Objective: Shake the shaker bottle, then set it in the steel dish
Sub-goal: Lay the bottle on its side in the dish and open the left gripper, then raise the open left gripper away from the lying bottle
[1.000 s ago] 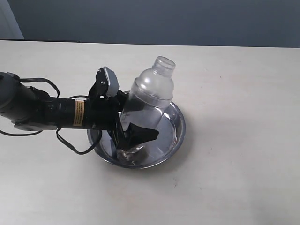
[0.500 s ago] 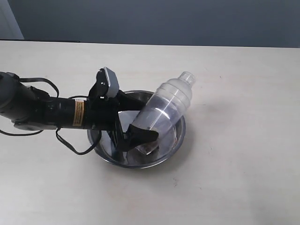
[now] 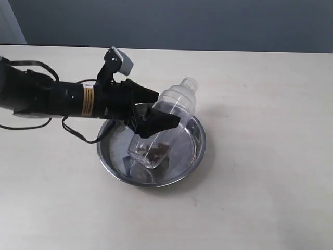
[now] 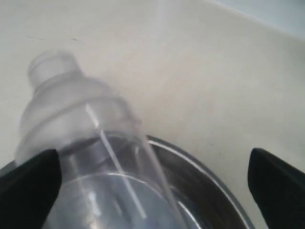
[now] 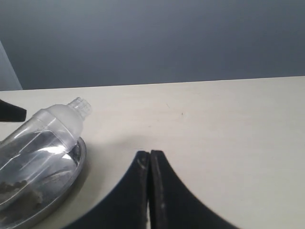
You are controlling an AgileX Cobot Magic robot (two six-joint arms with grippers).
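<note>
A pale tabletop (image 3: 250, 208) lies bare at the near edge. Just beyond it, left of centre, sits the steel dish (image 3: 183, 156), round, shallow and shiny. The shaker bottle (image 3: 174, 101) is in the dish with its base on the flat bottom, near the near-left side. It is tilted steeply, its frosted dome and small cap leaning far and right over the dish's far rim. Brown granules (image 3: 155, 151) are heaped at its low end.

The left hand (image 3: 152, 108) reaches in from the left on a black arm (image 3: 62, 99), just above the dish. Its two fingers (image 4: 31, 183) are spread wide apart on either side of the bottle's body, not clamped on it. Whether either finger touches the bottle cannot be told.

The right hand (image 5: 150, 188) shows only in its own wrist view, to the right of the dish, fingers pressed together on nothing.

A blue-grey wall (image 3: 208, 23) stands behind the tabletop.
</note>
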